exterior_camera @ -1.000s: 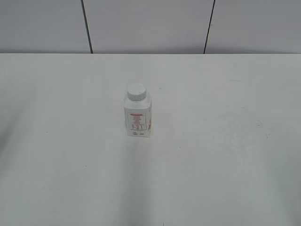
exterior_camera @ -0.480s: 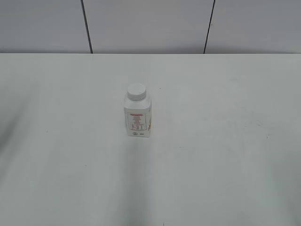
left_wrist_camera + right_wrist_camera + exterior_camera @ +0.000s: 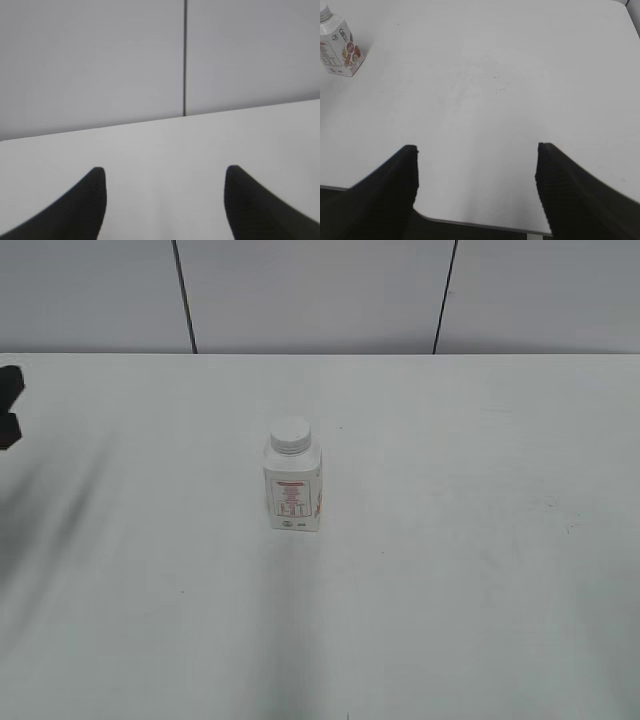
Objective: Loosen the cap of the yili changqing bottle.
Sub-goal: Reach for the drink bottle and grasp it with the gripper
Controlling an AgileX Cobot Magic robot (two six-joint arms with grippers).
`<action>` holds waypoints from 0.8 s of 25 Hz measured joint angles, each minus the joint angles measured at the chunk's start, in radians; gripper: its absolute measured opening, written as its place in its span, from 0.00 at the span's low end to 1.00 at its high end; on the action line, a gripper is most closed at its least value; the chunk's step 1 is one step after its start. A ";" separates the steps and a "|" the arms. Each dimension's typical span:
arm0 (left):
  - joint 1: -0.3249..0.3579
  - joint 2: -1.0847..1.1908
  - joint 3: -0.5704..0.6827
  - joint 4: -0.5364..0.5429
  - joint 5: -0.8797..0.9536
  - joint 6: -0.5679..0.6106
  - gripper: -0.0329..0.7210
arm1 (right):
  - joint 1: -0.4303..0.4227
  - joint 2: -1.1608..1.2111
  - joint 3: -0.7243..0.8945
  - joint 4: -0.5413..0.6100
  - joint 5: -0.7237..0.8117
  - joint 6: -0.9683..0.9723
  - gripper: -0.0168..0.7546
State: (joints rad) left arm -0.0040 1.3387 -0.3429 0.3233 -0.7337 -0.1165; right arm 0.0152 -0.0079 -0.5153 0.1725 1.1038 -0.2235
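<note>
White table (image 3: 480, 570): bare but for one bottle standing near its middle.
Yili changqing bottle (image 3: 293, 490): upright, untouched, well apart from both arms.
Left gripper (image 3: 165, 190): fingers spread apart, empty, just showing at the table's left edge.
Right gripper (image 3: 476, 170): fingers spread apart, empty, back over the near edge.
Cap (image 3: 290, 434): seated on the neck.
Progress: nothing done; approach, grasp and twist all remain.

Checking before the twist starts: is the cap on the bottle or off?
On. The cap sits atop the upright bottle, covering its neck; how tight, cannot tell.
</note>
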 joint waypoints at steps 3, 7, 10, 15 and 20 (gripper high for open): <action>0.000 0.082 -0.060 0.210 -0.010 -0.123 0.65 | 0.000 0.000 0.000 0.000 0.000 0.000 0.77; 0.000 0.193 -0.136 0.457 -0.026 -0.259 0.65 | 0.000 0.000 0.000 0.000 0.000 0.000 0.77; 0.001 0.274 -0.171 0.575 -0.090 -0.315 0.65 | 0.000 0.000 0.000 0.000 0.000 0.000 0.77; 0.009 0.403 -0.224 0.762 -0.254 -0.340 0.65 | 0.000 0.000 0.000 0.000 0.000 0.000 0.77; 0.010 0.542 -0.312 0.952 -0.355 -0.341 0.66 | 0.000 0.000 0.000 0.000 0.000 0.000 0.77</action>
State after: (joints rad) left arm 0.0061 1.8805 -0.6545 1.2753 -1.0887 -0.4573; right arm 0.0152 -0.0079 -0.5153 0.1725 1.1038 -0.2235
